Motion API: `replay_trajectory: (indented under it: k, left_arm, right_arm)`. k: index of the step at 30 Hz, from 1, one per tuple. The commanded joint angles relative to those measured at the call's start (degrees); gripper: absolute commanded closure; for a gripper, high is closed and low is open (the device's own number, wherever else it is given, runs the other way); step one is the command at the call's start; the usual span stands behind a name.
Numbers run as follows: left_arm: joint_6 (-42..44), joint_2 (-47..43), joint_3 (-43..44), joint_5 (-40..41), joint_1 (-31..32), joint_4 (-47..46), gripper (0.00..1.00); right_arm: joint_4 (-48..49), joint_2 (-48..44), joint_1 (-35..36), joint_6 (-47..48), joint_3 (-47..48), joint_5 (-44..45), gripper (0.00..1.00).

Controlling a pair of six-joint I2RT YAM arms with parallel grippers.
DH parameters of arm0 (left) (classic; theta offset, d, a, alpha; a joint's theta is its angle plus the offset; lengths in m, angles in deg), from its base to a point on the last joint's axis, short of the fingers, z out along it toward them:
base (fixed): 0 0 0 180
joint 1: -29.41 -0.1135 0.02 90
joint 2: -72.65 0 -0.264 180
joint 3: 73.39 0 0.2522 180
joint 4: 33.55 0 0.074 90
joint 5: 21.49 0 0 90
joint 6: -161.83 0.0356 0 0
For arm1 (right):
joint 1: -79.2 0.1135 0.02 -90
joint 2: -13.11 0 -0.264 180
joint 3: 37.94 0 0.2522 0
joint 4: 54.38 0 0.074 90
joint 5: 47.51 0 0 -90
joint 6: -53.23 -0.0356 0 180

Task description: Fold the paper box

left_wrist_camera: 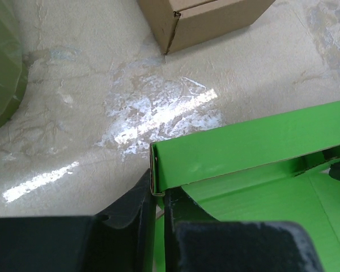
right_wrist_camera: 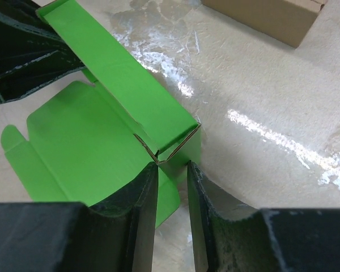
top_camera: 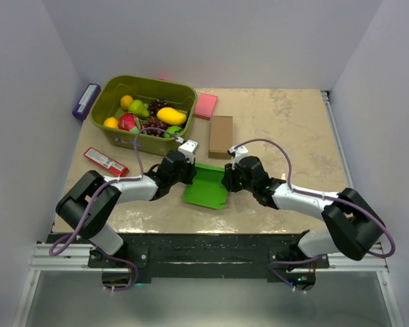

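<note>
**A:** While that long wall stands up, which step are we at?

**B:** Raising the side wall, I'd judge. The paper box (top_camera: 206,185) lies on the surface (top_camera: 286,129) just ahead of the arm bases and between the two arms. Its base panel is flat and one long wall is upright.

**A:** And the grips?

**B:** The left fingers (left_wrist_camera: 141,209) are clenched on that wall's end edge. The right fingers (right_wrist_camera: 144,198) straddle the opposite corner with a gap between them. I cannot tell whether they press the card.

**A:** Next?

**B:** Probably pinching that corner firm, then tucking the end flap inward while the left steadies the wall. It's thin card, so squeeze it squarely or it creases.
</note>
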Motion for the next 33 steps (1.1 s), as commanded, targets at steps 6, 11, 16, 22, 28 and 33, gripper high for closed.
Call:
replay_trajectory:
  k: [6,11,16,22,28,33]
  left_arm:
    - [1.4,-2.3,-0.6,-3.0,0.1,-1.0,1.0]
    - [0.4,-2.2,-0.9,-3.2,0.4,-1.6,1.0]
    - [-0.8,-2.7,-0.7,-2.4,1.4,-1.7,1.0]
    - [-2.8,-5.6,-0.3,1.2,2.3,-1.0,1.0]
    - [-4.8,-9.2,-0.7,3.5,3.2,-0.5,1.0]
    - [-6.0,-11.6,-1.4,6.3,3.8,-0.1,1.0]
  right_arm:
    - [5.8,6.0,0.0,-0.3,4.9,6.6,0.77]
    - [5.9,9.2,0.0,-2.0,6.3,11.2,0.88]
    - [3.0,12.2,0.3,-3.7,9.2,17.3,1.0]
    - [-6.8,18.4,3.8,-4.6,15.6,29.1,1.0]
    - [-18.9,24.4,7.2,-10.8,22.8,42.8,1.0]
    - [-27.2,29.6,9.0,-14.0,28.0,49.9,1.0]
